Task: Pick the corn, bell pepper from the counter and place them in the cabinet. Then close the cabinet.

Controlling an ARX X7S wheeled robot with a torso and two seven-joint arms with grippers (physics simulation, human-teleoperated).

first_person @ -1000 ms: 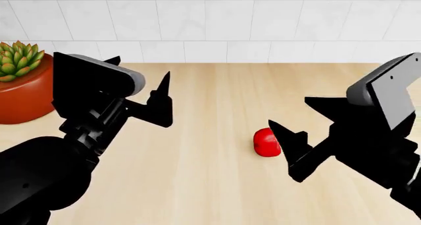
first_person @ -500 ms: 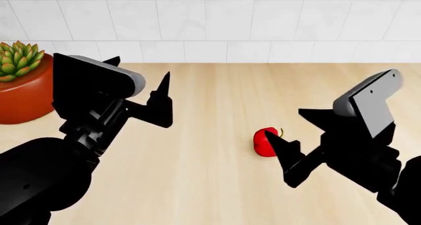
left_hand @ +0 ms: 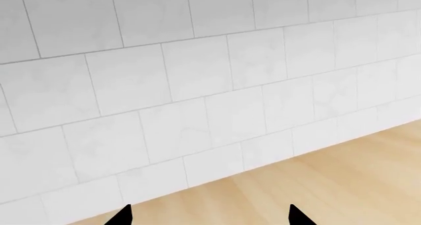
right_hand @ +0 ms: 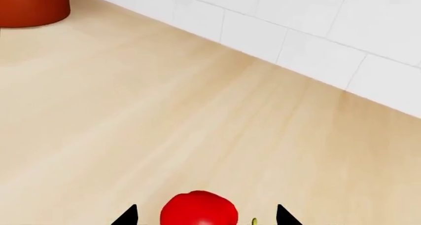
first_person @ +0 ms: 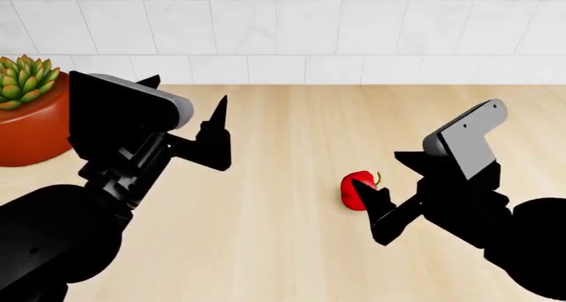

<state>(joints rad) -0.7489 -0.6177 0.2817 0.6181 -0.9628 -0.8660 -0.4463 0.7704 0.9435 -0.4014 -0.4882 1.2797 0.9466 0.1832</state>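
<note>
- The right gripper (first_person: pixel 386 188) is spread wide, its two black fingers set on either side of the bell pepper (first_person: pixel 357 190); one finger overlaps the pepper's near side in the head view, but whether it touches is unclear.
- In the right wrist view the two fingertips (right_hand: pixel 129 216) flank the bell pepper (right_hand: pixel 199 209) with a gap on each side, so nothing is pinched.
- The bell pepper lies on the counter (first_person: pixel 292 249), glossy red, its short green stem pointing away from the plant pot (first_person: pixel 31 126).
- The left gripper (first_person: pixel 190 126) is raised above the counter, well apart from the pepper, on the pot's side of it. Its fingers are spread with nothing between them; the left wrist view shows only the two tips (left_hand: pixel 122 216) against the counter (left_hand: pixel 316 185) and the wall.
- The plant pot, red-orange with a green succulent (first_person: pixel 25 80), stands at the back of the counter, far from the pepper.
- Behind everything, a white tiled wall (first_person: pixel 292 30) meets the counter's back edge.
- The corn is not visible in any view.
</note>
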